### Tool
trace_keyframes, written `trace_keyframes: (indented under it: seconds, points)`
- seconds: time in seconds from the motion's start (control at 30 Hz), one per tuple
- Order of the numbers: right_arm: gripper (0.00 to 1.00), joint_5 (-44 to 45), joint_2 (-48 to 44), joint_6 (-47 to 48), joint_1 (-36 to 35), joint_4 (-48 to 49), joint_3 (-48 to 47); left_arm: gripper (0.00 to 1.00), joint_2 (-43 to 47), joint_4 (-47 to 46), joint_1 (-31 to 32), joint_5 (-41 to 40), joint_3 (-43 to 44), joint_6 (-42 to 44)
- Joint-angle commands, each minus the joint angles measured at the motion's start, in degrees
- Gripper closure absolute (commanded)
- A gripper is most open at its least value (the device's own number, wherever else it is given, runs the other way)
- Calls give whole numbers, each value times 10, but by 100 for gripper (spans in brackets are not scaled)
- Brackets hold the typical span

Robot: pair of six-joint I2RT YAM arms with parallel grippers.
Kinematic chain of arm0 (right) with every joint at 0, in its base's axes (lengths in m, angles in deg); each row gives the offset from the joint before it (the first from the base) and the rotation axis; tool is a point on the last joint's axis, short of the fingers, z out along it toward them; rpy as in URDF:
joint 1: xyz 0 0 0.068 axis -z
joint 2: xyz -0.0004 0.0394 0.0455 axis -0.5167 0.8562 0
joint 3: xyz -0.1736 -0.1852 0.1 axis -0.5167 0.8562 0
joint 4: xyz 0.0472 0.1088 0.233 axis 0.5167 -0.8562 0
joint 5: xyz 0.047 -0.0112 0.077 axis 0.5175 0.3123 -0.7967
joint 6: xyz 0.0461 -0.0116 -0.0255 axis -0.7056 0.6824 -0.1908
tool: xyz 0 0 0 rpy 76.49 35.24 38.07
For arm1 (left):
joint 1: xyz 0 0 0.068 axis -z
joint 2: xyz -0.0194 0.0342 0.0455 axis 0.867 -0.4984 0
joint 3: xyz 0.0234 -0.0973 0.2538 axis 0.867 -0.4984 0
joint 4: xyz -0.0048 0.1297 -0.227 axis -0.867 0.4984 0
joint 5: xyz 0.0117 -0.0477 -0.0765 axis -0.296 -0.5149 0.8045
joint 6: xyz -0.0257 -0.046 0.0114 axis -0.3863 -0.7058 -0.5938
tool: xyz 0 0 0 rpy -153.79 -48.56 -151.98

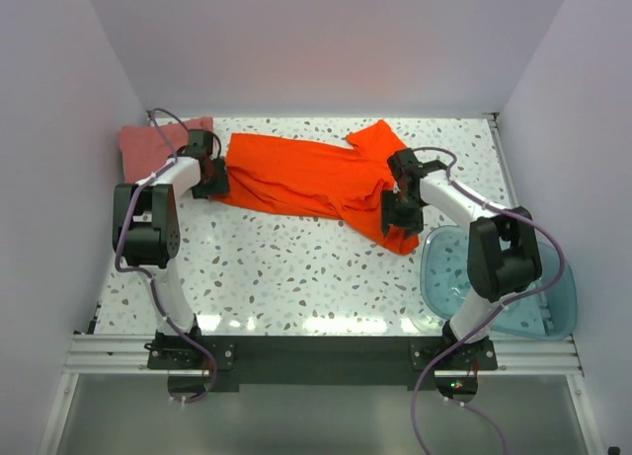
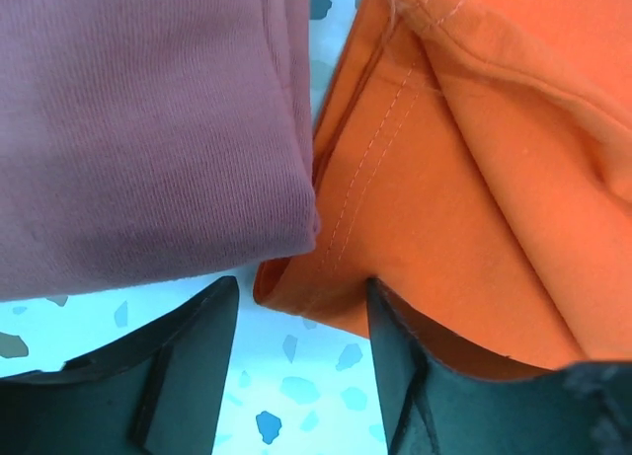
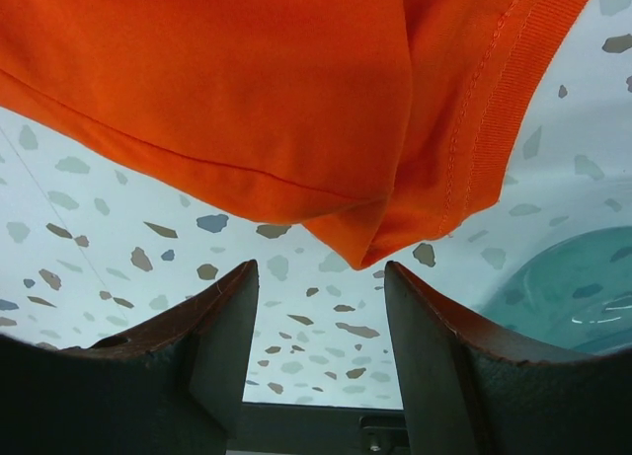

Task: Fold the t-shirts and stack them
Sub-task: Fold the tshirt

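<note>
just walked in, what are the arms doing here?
Both arms are at the orange t-shirt, which lies stretched across the far side of the table. The left gripper is at its left end, the right gripper at its right end; both stand open, nothing clamped yet. The pink-red t-shirt sits folded in the far left corner.

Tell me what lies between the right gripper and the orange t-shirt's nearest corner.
Only bare speckled table. The right wrist view shows the right gripper open, just short of the orange t-shirt, with no object in the gap.
</note>
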Motion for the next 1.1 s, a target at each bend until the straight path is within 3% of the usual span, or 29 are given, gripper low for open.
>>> trace_keyframes:
  seconds: [0.0, 0.2, 0.33, 0.47, 0.57, 0.63, 0.77, 0.83, 1.07]
  points:
    - [43, 16, 7, -6, -3, 4, -9, 42, -8, -24, -4, -4, 27, -11]
    - [43, 29, 10, -5, -3, -9, -7, 54, -11, -19, -3, 4, 24, -8]
    - [46, 25, 22, -3, -3, -4, 6, 71, -20, -21, -4, 23, 25, -9]
    - [52, 19, 35, -6, -3, 10, 16, 81, -20, -22, -4, 28, 24, -11]
    - [59, 15, 47, -7, -4, 13, 15, 92, -16, -23, -4, 31, 24, -6]
    - [73, 10, 59, -8, -4, 14, 13, 99, -13, -24, -4, 38, 21, -4]
    - [93, 13, 63, 9, -3, -5, -8, 100, 7, -21, -4, 42, 6, 4]
    - [98, 41, 61, 30, -3, -32, -23, 100, 19, -21, -6, 37, -5, 12]
    - [100, 96, 55, 78, -1, -110, -88, 100, 94, -3, -32, 0, -70, 13]
